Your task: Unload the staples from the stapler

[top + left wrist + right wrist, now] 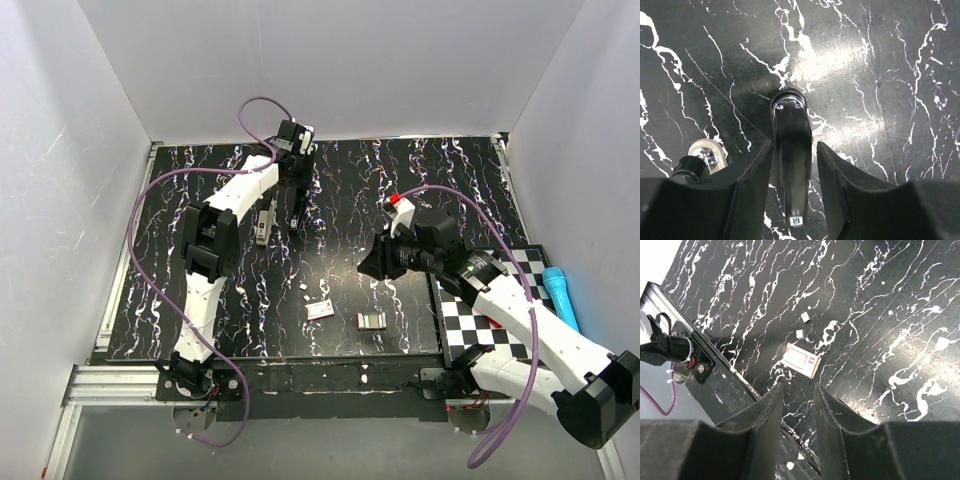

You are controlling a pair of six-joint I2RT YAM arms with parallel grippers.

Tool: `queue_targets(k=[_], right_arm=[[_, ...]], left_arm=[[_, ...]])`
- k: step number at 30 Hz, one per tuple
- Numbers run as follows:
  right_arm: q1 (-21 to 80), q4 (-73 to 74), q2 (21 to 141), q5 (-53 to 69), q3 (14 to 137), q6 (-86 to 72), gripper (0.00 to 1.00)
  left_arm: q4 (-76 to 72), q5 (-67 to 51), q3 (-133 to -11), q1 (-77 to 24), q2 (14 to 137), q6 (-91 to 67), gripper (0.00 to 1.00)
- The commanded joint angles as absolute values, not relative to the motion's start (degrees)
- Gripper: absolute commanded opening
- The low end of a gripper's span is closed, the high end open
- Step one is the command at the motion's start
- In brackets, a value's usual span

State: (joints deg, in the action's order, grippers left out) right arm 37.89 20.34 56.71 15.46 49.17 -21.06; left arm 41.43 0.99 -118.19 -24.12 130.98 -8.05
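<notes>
The black stapler [790, 150] lies lengthwise below the fingers of my left gripper [794, 146], its rounded metal-tipped end pointing away. The jaws stand open above it. In the top view this gripper [296, 215] points down at the far middle of the black marble table [350, 190]. A grey metal part [262, 225] lies just left of it and also shows in the left wrist view [705, 152]. My right gripper [368, 265] hovers open and empty [798, 387] over the table. A white staple box [801, 360] lies just beyond its fingertips.
The staple box [320, 309] and a grey staple strip [371, 320] lie near the front edge. Two small white bits [802, 325] lie beside the box. A checkered mat [490, 310] and a blue cylinder [560, 295] are at the right. White walls enclose the table.
</notes>
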Motion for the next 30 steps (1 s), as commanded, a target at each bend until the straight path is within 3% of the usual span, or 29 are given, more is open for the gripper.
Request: queue_targets(k=[1,5,12,30], right_arm=[[37.79,17.40,56.43,16.44,48.34,-21.53,0.40],[37.79,17.31,56.43,16.52,47.99,-21.71,0.46],[37.79,17.75,55.72,16.52,48.16,-21.80,0.49],[38.06,26.54,58.18,13.71,52.21,-17.93,0.55]], left_arm=[[37.62,0.18,-117.34,-23.82,130.43,-7.82,0.45],[36.48,0.17,-116.46,-23.82,130.61,-7.82,0.52],[32.88,0.00,-112.68,-23.82,124.91,-8.00,0.57],[25.40,-15.64,-81.67,-26.10,88.00,-6.76,0.61]])
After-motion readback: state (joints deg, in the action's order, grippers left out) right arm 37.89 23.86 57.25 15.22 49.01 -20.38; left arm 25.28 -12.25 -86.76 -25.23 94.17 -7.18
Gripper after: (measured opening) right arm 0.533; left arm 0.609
